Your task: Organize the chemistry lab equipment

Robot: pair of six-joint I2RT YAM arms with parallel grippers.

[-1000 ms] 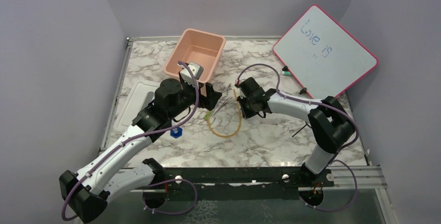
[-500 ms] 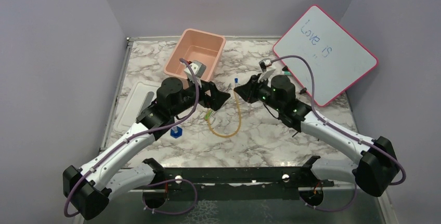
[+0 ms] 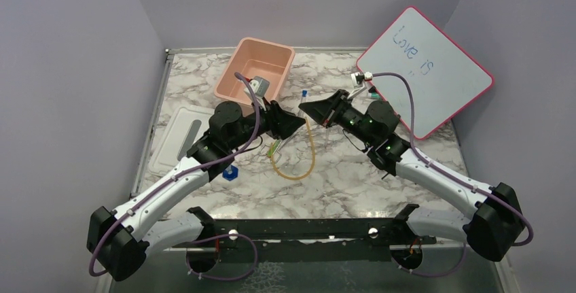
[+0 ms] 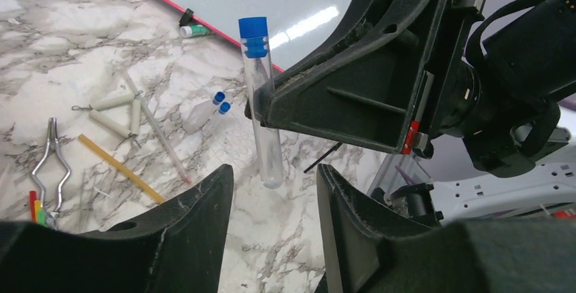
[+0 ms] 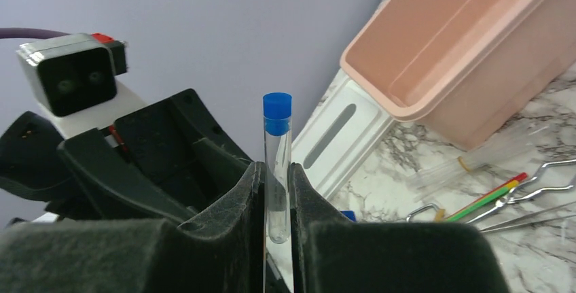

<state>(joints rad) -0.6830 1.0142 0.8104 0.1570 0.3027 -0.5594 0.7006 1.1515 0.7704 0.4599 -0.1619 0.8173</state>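
Note:
A clear test tube (image 5: 277, 164) with a blue cap stands upright, and my right gripper (image 5: 276, 170) is shut on its middle. Above the table's middle, the tube (image 3: 304, 102) hangs between the two arms. My left gripper (image 4: 275, 170) is open and faces it; the tube's round bottom (image 4: 270, 174) hangs just beyond the gap between the fingertips, touching neither. On the marble lie the amber rubber tube (image 3: 299, 164), metal tongs (image 4: 51, 157), a green-handled tool (image 5: 489, 198) and a small blue piece (image 3: 230, 173).
The pink tub (image 3: 255, 69) stands at the back left, its white lid (image 3: 178, 136) flat at the left edge. The red-framed whiteboard (image 3: 424, 69) leans at the back right. Small blue-capped vials (image 4: 207, 109) and a white wire triangle (image 4: 115, 109) lie near it.
My right gripper has lifted off the table with the test tube and carried it left, up to the left gripper. The left jaws have narrowed and stand close by the tube.

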